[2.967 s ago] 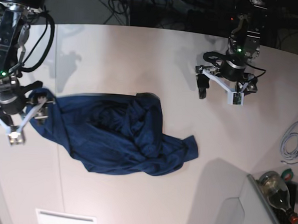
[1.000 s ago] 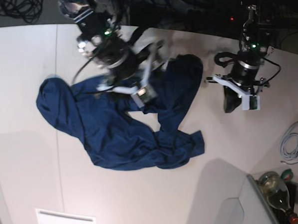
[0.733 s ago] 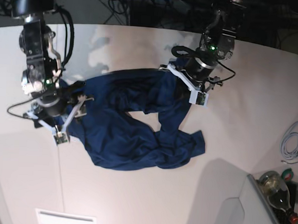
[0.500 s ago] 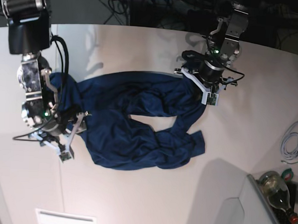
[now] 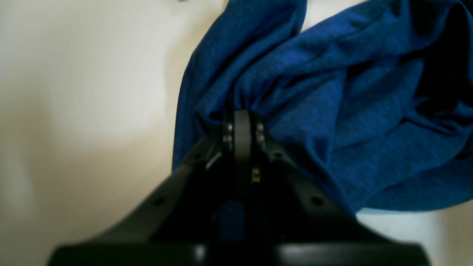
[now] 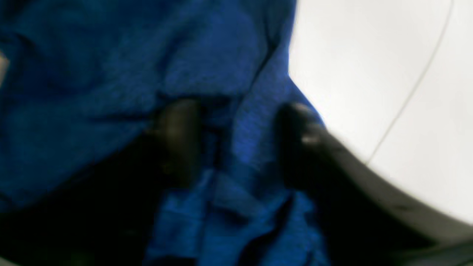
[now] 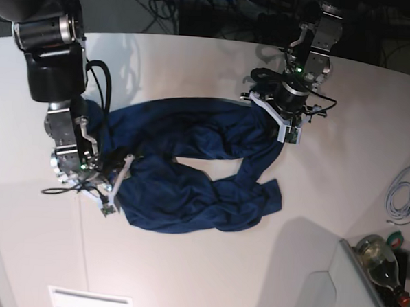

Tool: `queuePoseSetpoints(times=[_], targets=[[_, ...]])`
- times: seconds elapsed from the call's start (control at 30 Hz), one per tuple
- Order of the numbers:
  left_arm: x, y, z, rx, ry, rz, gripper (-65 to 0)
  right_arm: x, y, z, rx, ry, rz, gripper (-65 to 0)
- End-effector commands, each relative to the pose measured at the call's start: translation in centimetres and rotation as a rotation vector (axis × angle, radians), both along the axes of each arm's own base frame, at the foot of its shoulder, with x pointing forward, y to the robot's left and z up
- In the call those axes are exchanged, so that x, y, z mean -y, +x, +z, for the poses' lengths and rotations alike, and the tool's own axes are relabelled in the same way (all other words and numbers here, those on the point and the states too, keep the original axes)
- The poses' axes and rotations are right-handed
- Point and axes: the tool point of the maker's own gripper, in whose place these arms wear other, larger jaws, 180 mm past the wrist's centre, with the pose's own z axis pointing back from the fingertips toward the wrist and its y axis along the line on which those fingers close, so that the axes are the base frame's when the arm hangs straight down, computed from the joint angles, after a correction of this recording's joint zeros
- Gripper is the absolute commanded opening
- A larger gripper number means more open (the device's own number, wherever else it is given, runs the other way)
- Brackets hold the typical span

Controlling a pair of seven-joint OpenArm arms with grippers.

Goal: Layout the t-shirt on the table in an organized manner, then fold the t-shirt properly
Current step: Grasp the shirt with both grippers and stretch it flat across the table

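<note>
T-shirt (image 7: 190, 173) is lying crumpled across the middle of the table (image 7: 199, 263), stretched into a loose band btwn the two arms, w/ a bunched lobe sagging toward the near-right side. Vs half a sec ago, the cloth's upper band is sitting about where it was, but the near-left edge is getting drawn closer in, so the shirt is looking a bit narrower on that side. Three secs ago it was a compact heap nearer the left of the base view; now it's sitting slightly further right.

Table is showing bare white all round the garment, thin dark seam (image 6: 410, 92) running past the cloth in the right wrist view.

Right gripper (image 7: 110, 183), on the base view's left, is sitting lower and further to the right than 0.5 s back, pressing into the shirt's left end. Right wrist view is showing its two dark fingers (image 6: 177, 136) straddling a ridge of blue fabric, w/ a gap btwn them, partly closed round the cloth, not fully clamped.

Left gripper (image 7: 289, 127), base view's right, is barely shifting from its spot 0.5 s ago. Its jaws are clenched tight on a pinch of the shirt's far-right end, fabric gathering at the tips (image 5: 236, 118) in the left wrist view.
</note>
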Motion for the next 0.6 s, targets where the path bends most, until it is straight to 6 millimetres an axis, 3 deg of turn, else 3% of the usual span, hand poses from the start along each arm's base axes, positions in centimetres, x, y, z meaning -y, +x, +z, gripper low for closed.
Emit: queuePoseSetpoints(times=[0.0,0.07,0.13,0.2,0.3,0.37,0.57], targets=[[-0.4,-0.5,-0.4,-0.029,0.015,0.001,-65.0,0.1,2.1,1.8,0.062,0.010,-0.010,-51.5],[-1.1,-0.4,-0.4,-0.027,0.020,0.019,-65.0,0.1,2.4,2.3,0.083,0.012,-0.006,-65.0],[-2.3,-0.2,-0.2,-0.022,0.026,0.055,-65.0,-0.1,2.8,3.9,0.137,0.014,0.006,-65.0],[-3.5,0.0,-0.3,-0.024,0.034,0.086,-65.0,-0.7,3.1,6.7,0.215,0.013,0.021,-65.0],[-5.6,0.2,-0.3,-0.021,0.048,0.140,-65.0,-0.8,1.5,10.1,0.230,-0.033,0.033,-65.0],[-6.5,0.4,-0.1,-0.016,0.052,0.163,-65.0,-1.1,-0.1,11.5,0.236,-0.048,0.056,-64.7],[-8.3,1.7,1.0,0.019,0.059,0.213,-65.0,-2.3,-5.6,11.6,0.179,-0.078,0.177,-64.7]])
